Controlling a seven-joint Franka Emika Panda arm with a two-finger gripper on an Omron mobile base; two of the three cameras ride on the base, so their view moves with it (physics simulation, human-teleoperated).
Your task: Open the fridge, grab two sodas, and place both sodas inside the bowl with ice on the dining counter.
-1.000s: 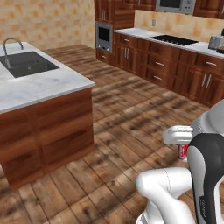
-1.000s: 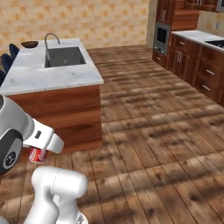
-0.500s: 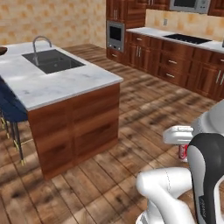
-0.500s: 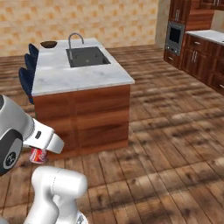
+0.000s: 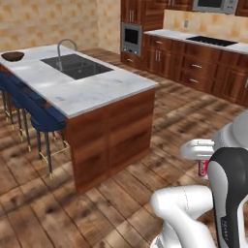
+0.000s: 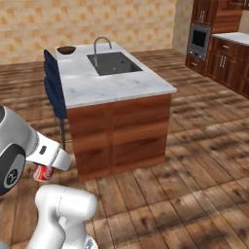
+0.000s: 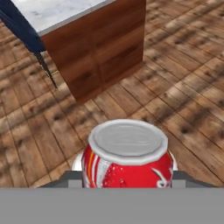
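Red soda can gripped in fingers; dining counter with stools ahead, bowl far end

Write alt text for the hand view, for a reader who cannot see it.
A red and white soda can sits upright between the gripper fingers, its silver top facing the camera. Beyond it lie a wood plank floor and the corner of the dining counter, with a blue stool at its side.
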